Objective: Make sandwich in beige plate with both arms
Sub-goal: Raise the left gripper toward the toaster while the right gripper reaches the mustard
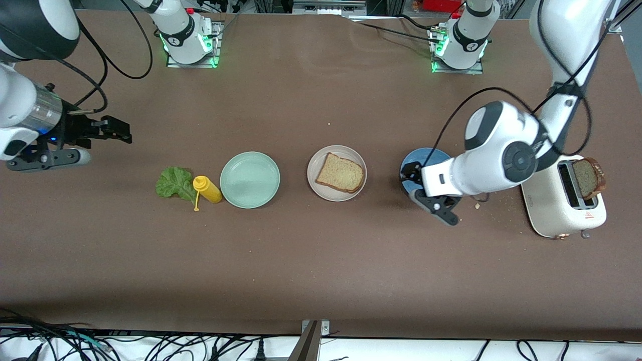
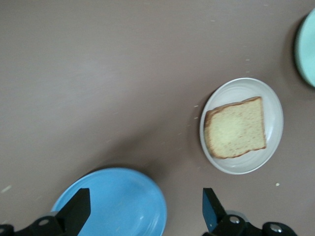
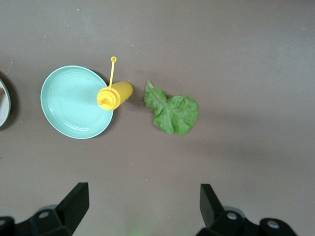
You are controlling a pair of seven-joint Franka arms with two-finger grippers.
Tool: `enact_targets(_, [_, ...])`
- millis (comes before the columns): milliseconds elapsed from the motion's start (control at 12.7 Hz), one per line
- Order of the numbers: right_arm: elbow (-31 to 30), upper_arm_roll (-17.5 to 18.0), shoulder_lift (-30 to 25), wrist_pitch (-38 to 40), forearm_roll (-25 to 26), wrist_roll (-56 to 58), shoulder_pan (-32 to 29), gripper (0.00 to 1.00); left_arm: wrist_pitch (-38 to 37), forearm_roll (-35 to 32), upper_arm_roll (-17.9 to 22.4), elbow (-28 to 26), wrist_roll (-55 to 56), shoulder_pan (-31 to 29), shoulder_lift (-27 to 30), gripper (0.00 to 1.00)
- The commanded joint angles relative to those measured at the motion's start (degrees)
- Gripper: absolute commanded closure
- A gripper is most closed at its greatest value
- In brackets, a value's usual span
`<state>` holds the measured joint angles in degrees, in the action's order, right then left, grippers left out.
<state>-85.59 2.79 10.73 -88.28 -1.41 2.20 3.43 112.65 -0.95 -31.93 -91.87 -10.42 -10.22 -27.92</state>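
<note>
The beige plate [image 1: 336, 173] sits near the middle of the surface [image 1: 321, 271], with one bread slice [image 1: 340, 173] lying flat on it. That is all of the sandwich so far: a base slice, nothing on top.

The lettuce leaf [image 1: 174, 182] lies flat on the surface toward the right arm's end, just beside a yellow squeeze bottle [image 1: 207, 189] that lies on its side touching the rim of the mint-green plate [image 1: 250, 179]. That plate holds nothing. A second bread slice [image 1: 588, 178] stands in a slot of the white toaster [image 1: 562, 205] at the left arm's end.

The left gripper [image 1: 419, 183] hangs over the blue plate [image 1: 426, 158], between the beige plate and the toaster, its fingers [image 2: 212, 209] spread wide and holding nothing. The right gripper [image 1: 108, 129] hovers over bare surface at its own end of the table, with the leaf in its wrist view; its fingers [image 3: 209, 201] are also wide and hold nothing.

By my judgement the task is at an early stage: the leaf must go on the base slice, then the toaster slice on top.
</note>
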Motion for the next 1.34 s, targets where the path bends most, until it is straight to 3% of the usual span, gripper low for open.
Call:
enact_targets(0, [0.8, -0.2, 2.2, -0.5, 0.4, 2.5, -0.4, 0.0, -5.8, -7.1, 0.3, -0.9, 9.7, -0.2, 7.2, 0.0])
enact_targets(315, [0.6, -1.0, 5.6, -5.9, -0.3, 17.8, -1.4, 0.0, -10.2, -7.7, 0.2, -0.3, 14.6, -3.7, 13.0, 0.0])
enact_targets(472, [-0.1, -1.3, 7.8, -10.9, -3.2, 30.3, -2.0, 0.0, -12.3, -6.9, 0.0, -0.3, 14.6, -6.0, 16.6, 0.0])
enact_targets(708, [-6.6, -1.1, 7.5, -20.1, -7.9, 41.1, -2.0, 0.0, -21.5, -6.4, 0.1, 5.3, 14.6, -7.1, 17.6, 0.0])
enact_targets(786, [-8.2, -0.8, 7.5, -22.4, -9.3, 43.6, -2.0, 0.0, -22.5, -5.8, 1.9, 6.0, 14.3, -6.6, 17.9, 0.0])
enact_targets(1022, [-14.4, 0.2, 7.7, -30.9, -15.1, 53.7, -2.0, 0.0, -22.5, 4.4, 21.1, 6.0, 14.1, 5.7, 18.9, 0.0])
enact_targets(1179, [-17.2, 0.5, 8.2, -34.7, -17.9, 56.8, -2.1, 0.0, -22.4, 5.4, 23.3, 4.7, 14.5, 7.2, 21.2, 0.0])
enact_targets(1258, [-17.2, 0.6, 9.0, -35.0, -17.8, 57.6, -2.1, 0.0, -21.9, 5.0, 26.3, 2.1, 14.5, 9.9, 23.3, 0.0])
